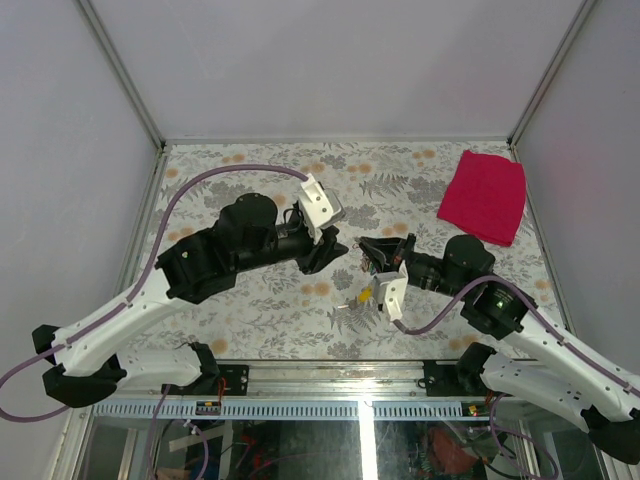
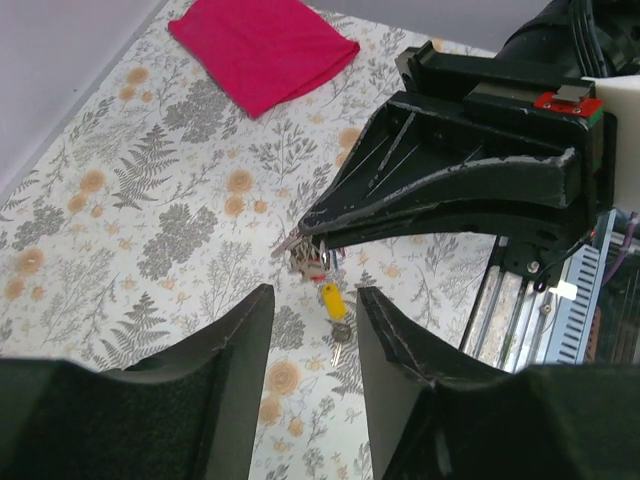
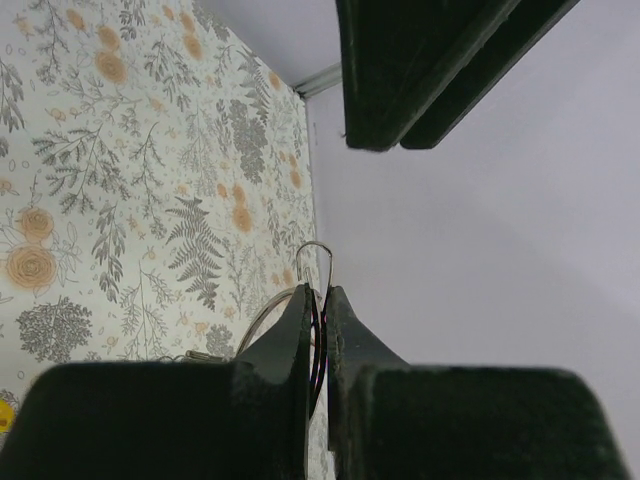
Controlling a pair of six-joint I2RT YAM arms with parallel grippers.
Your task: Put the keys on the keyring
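While the right gripper [image 3: 320,297] presses its two fingers together on the keyring [image 3: 318,252], a thin silver loop of the ring sticks out just past their tips. Seen from the left wrist, the keys [image 2: 318,272] hang in a small bunch right under that black fingertip. A yellow-headed key [image 2: 331,299] is the lowest one that shows clearly, with a bit of silver metal below it. The other heads are too small and crowded to tell by colour. Whether the bunch touches the table [image 1: 250,310] I cannot tell. All this sits about the middle of the table, slightly toward its near edge. The left gripper [image 2: 315,292] faces the right one nearly tip to tip, its jaws standing apart and gripping nothing, and the bunch lies just beyond the gap. From overhead the two grippers are close together but apart. A red cloth [image 1: 483,196] lies flat near the far right corner of the table, well apart from both grippers.
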